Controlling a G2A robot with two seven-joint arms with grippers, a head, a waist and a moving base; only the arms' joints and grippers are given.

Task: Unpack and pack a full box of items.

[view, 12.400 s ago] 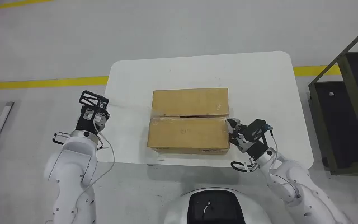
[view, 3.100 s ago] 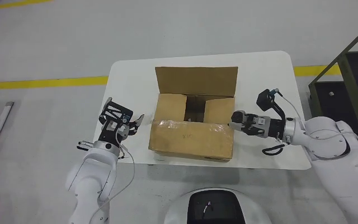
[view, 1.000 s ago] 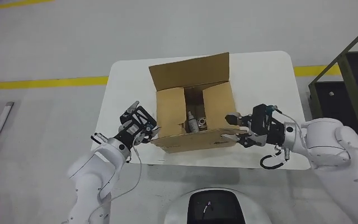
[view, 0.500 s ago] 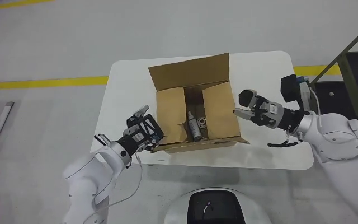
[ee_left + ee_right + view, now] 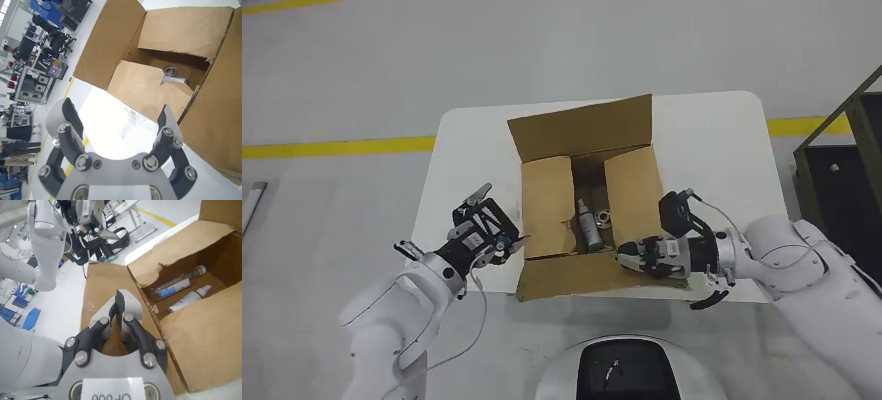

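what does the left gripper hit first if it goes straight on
Probably the cardboard box's near side panel: the open left gripper points at it across a bare strip of table, though depth is unclear.

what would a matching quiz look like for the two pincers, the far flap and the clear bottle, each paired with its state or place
Things
1. left pincer
2. right pincer
3. far flap
4. clear bottle

States or places
a. lying on its side inside the box
b. open, over the table beside the box
c. shut, at the near flap
d. folded open, away from the robot

Pairs: 1-b, 2-c, 3-d, 4-a
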